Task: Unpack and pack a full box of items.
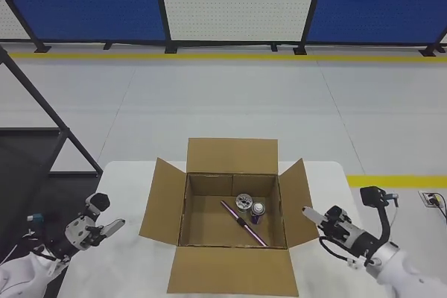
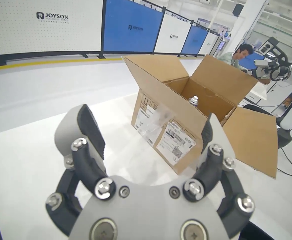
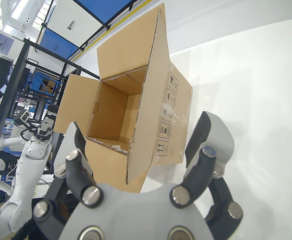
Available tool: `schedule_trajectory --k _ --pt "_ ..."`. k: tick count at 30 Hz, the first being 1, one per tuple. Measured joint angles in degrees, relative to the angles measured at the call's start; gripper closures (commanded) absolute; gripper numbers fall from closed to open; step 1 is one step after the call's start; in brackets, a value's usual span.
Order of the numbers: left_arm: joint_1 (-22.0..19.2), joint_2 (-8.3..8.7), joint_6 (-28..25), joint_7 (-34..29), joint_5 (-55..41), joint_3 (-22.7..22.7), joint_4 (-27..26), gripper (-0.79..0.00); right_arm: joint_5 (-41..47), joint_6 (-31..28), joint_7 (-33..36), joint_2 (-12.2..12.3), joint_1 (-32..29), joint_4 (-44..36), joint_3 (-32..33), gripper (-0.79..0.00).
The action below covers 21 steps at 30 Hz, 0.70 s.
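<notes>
open brown corrugated cardboard box mid white tabletop, inside: thin purple rod, round silver tin, small silver-capped can | likely light, rigid, slick; take rod mid-shaft, can round body | left pincer wide, empty | right pincer wide, empty

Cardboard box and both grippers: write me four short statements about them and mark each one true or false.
1. All four flaps of the cardboard box stand open. True.
2. The left gripper holds the purple stick. False: its jaws are open and empty, and the stick lies inside the box.
3. The right gripper is empty, jaws open, beside the box. True.
4. The box holds nothing. False: the stick, a round metal part and a small can sit in it.
</notes>
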Motion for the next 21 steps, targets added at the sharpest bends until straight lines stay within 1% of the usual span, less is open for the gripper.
schedule_trajectory --k 2,6,10,13,21 --pt "0.1 -0.08 2.2 0.0 -0.5 0.2 -0.5 -0.785 4.8 -0.8 0.7 0.1 0.9 1.2 -0.3 -0.785" --pt "0.2 -0.08 3.6 -0.4 -0.8 0.4 -1.0 -0.785 8.7 -1.8 2.7 0.5 2.8 2.7 -1.7 -0.785" --pt "0.3 -0.06 4.4 -0.8 -0.9 0.6 -0.9 -0.785 10.0 -2.1 3.3 0.7 4.0 3.3 -3.8 -0.785" --pt "0.1 -0.05 6.2 -2.0 -0.3 1.1 -1.3 -0.785 11.8 -2.4 4.4 1.0 5.2 4.1 -5.5 -0.785" --pt "-0.1 -0.23 13.3 -2.2 3.5 2.0 -3.3 -0.785 11.8 -1.9 3.0 1.2 8.4 6.7 -11.4 -0.785"
